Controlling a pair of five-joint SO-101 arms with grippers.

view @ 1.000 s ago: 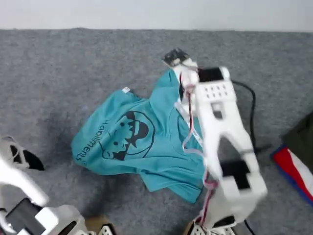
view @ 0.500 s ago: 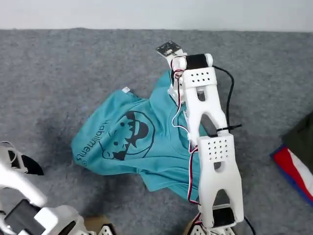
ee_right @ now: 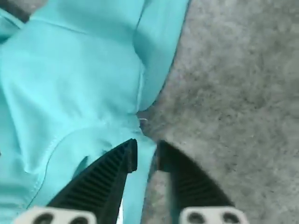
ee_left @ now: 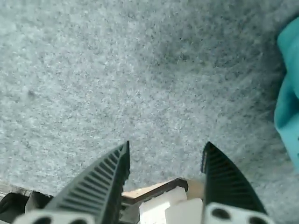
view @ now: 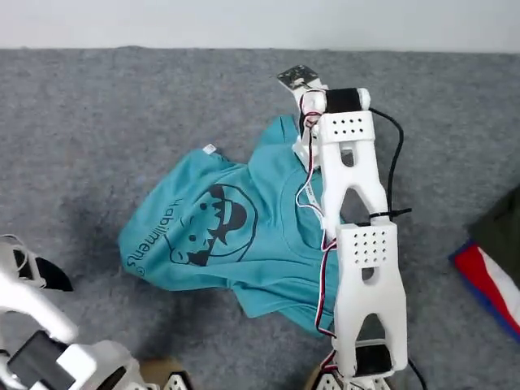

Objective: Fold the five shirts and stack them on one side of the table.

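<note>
One teal short-sleeved T-shirt with a dark printed face graphic point(view: 219, 236) lies crumpled, print side up, near the middle of the grey felt-covered tabletop point(view: 106, 114). The white right arm point(view: 361, 244) extends across the shirt's right portion to its far edge. The right pincer point(ee_right: 147, 148) is slightly open over the teal fabric at that edge, with grey felt just beside it. The left pincer point(ee_left: 166, 158) is open, with its ribbed black jaws spread wide above bare felt; the shirt's edge lies off to one side, apart from it. A dark green garment point(view: 502, 227) and a red, white and blue cloth point(view: 487, 280) lie at the tabletop's right edge.
</note>
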